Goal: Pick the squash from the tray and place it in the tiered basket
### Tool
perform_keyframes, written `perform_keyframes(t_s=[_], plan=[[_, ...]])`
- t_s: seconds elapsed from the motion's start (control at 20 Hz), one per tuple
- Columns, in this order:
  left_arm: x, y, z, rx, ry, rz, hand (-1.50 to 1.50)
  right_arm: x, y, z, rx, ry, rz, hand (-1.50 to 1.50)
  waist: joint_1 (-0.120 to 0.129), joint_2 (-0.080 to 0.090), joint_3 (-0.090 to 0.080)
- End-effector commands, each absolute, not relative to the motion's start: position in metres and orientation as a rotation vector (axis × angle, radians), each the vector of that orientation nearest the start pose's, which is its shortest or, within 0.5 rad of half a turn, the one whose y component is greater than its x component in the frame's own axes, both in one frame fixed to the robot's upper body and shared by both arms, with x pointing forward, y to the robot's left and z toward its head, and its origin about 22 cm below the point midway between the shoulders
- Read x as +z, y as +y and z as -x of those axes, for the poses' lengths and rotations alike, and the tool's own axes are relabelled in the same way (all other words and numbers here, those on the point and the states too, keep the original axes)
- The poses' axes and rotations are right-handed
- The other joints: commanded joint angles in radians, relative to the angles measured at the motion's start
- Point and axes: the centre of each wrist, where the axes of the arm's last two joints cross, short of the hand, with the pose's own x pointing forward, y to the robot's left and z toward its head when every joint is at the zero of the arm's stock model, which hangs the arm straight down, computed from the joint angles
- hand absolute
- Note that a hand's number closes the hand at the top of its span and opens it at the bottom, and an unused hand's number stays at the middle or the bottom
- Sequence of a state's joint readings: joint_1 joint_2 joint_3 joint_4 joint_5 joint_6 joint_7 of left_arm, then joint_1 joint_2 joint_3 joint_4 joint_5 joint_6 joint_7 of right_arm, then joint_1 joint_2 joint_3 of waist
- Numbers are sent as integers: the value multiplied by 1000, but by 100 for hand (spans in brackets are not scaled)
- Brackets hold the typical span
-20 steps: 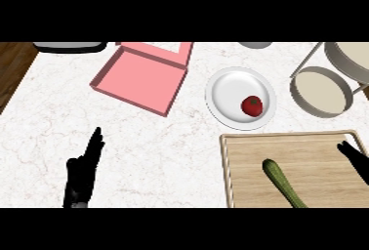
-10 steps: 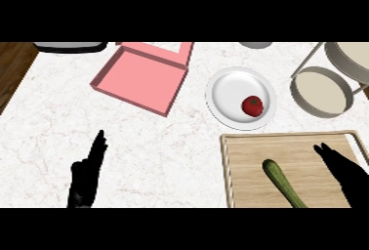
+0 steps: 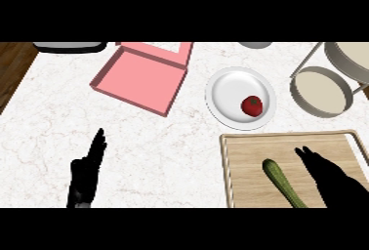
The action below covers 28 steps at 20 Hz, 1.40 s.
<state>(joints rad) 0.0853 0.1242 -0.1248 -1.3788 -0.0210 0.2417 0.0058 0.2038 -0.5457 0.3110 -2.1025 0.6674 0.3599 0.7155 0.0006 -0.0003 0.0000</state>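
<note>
Head view. Squash point(image 3: 282, 182), long and green, lies slantwise on the wooden tray point(image 3: 241, 168) at lower right, its near end running toward the bottom edge. Right hand point(image 3: 328, 173) hovers over the tray just beside the squash, on its right; fingers straight, pointing up-frame, holding nothing. No contact between the two that I can make out. Left hand point(image 3: 86, 171) rests open at lower left on the counter, fingers up, well apart from everything.

Tiered basket point(image 3: 326, 88) stands at upper right, beyond the tray; its lower bowl shows bare. Plate point(image 3: 231, 93) with a red tomato point(image 3: 252, 105) sits between tray and pink box point(image 3: 144, 78).

Risks, as judged from here: the hand is lined up alongside the squash, not over it. A close from this position could catch only the edge and roll the squash leftward across the tray. Its smooth rounded body may slip from a grasp taken near one end. On the carry, the basket's upright frame stands close to the bowl and could snag hand or squash.
</note>
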Motion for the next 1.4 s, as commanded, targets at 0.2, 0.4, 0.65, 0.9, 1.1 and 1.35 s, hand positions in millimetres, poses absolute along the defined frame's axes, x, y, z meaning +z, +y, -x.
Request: perform_keyframes(t_s=[0.2, 0.4, 0.65, 0.9, 1.1, 1.35], plan=[[-57, 231, -207, -26, -1302, -243, 0, 80, -236, -190, 1131, -753, 794, -150, 2, 0, 0], [-50, 240, -208, -20, -1303, -266, 0, 84, -253, -177, 1123, -746, 781, -150, -2, -1, 0], [-75, 263, -214, -2, -1302, -246, 0, 61, -234, -190, 1146, -717, 776, -150, -1, 1, 0], [-47, 234, -212, -23, -1299, -254, 0, 55, -224, -195, 1160, -652, 749, -150, 2, 0, 0], [-51, 245, -222, -25, -1299, -249, 0, 34, -239, -212, 1151, -637, 724, -150, 1, 1, 0], [-42, 257, -209, -20, -1293, -259, 0, 31, -260, -189, 1147, -641, 714, -150, -2, -1, 0]])
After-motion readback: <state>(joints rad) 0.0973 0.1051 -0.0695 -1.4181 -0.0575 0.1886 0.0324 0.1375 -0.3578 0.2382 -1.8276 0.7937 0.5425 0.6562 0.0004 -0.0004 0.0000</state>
